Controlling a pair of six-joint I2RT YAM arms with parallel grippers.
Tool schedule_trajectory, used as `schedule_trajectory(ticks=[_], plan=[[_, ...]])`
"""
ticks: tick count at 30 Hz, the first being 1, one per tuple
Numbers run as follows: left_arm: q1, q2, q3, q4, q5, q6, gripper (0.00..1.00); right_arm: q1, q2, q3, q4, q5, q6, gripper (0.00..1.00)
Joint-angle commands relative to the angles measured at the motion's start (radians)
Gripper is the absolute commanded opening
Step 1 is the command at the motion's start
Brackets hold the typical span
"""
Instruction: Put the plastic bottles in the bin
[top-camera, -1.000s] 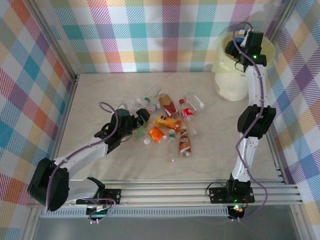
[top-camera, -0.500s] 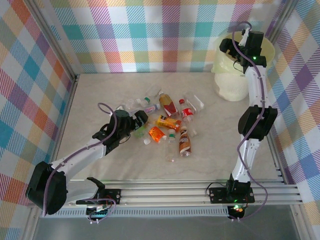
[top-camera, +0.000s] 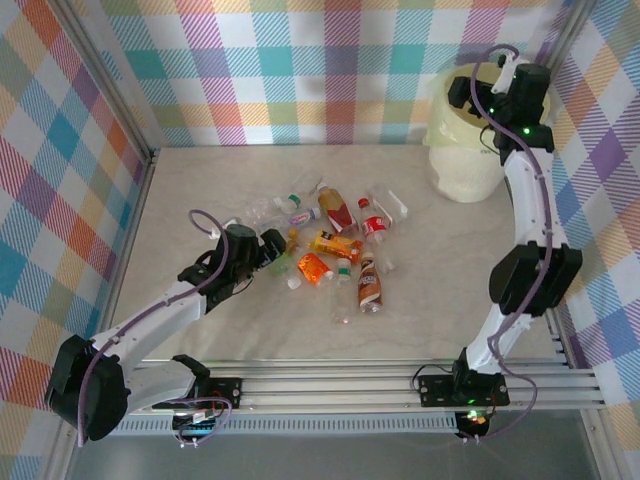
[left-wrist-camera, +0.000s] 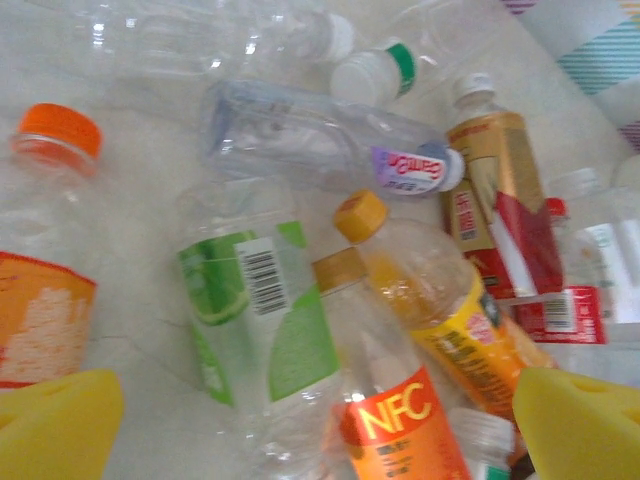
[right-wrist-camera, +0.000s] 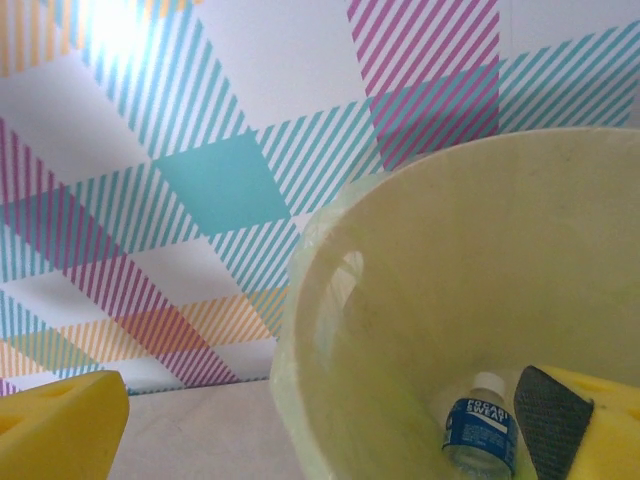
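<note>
Bottles (top-camera: 335, 245) heaped mid-table, touching and overlapping; one blue-labelled bottle (right-wrist-camera: 480, 437) inside bin (top-camera: 455, 170), far right. Left gripper (top-camera: 272, 245) wide open, empty, at heap's left edge: could pinch two together or squirt one away. Right gripper (top-camera: 480, 88) wide open, empty, over bin.

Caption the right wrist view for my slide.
Open right tool poised at the cream bin, a blue-labelled bottle inside.
</note>
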Motion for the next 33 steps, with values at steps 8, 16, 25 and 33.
schedule_trajectory(ticks=[8,16,25,33], plan=[[0.005,0.018,0.068,-0.276,-0.104,0.046,1.00,0.010,-0.360,-0.567,0.363,-0.289,0.279,1.00],[0.137,0.091,0.085,-0.309,0.008,0.170,1.00,0.077,-0.473,-0.824,0.373,-0.415,0.316,1.00],[0.279,0.184,0.047,-0.228,0.215,0.320,0.97,0.099,-0.524,-0.921,0.336,-0.370,0.310,1.00],[0.284,0.221,0.022,-0.167,0.297,0.429,0.90,0.099,-0.499,-0.878,0.264,-0.320,0.332,1.00]])
